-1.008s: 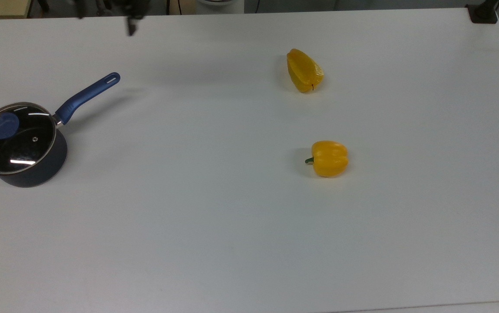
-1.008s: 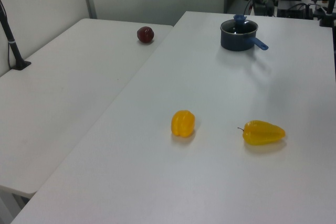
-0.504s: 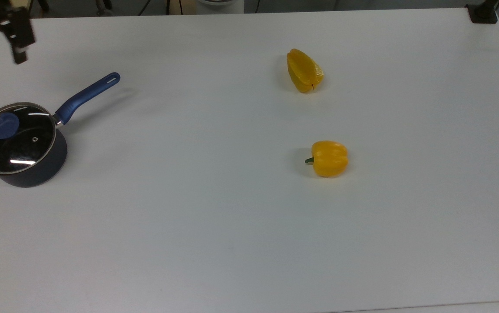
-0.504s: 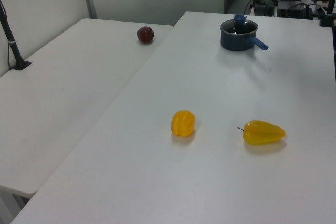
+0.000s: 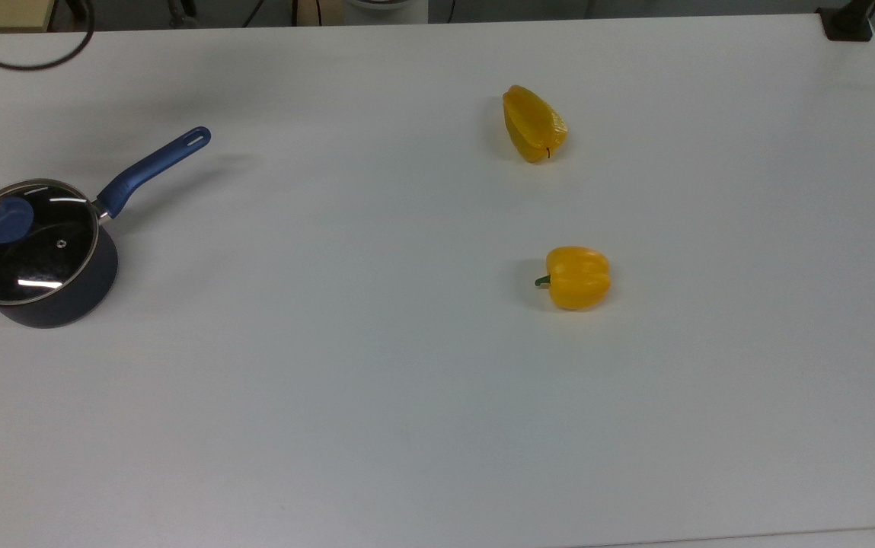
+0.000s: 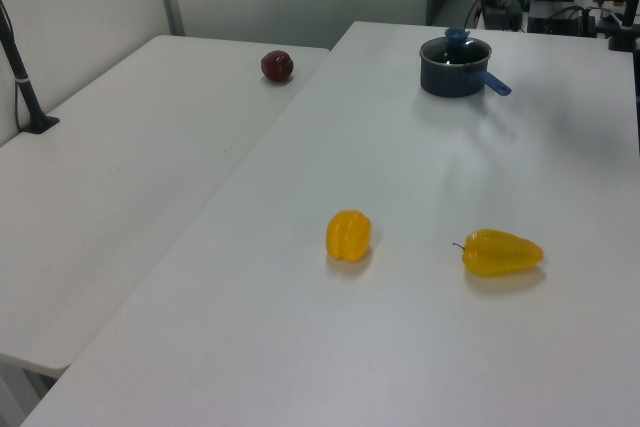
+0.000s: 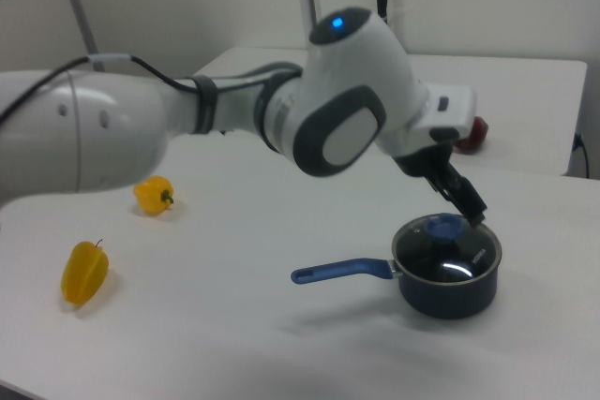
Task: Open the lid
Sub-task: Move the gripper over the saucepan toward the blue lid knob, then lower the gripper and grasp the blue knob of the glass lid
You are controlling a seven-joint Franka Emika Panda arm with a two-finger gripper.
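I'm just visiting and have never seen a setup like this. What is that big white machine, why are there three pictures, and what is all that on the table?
The white machine is a robot arm; its tool, the dark grasping part at the end, is still well above the lid and off to its side and holds nothing. The three pictures are one moment from three cameras: one looking down from above, two from the sides. On the white table stands a dark blue saucepan with a long handle, its glass lid with a blue knob on it. Two yellow peppers lie apart. A dark red fruit sits on the neighbouring table.
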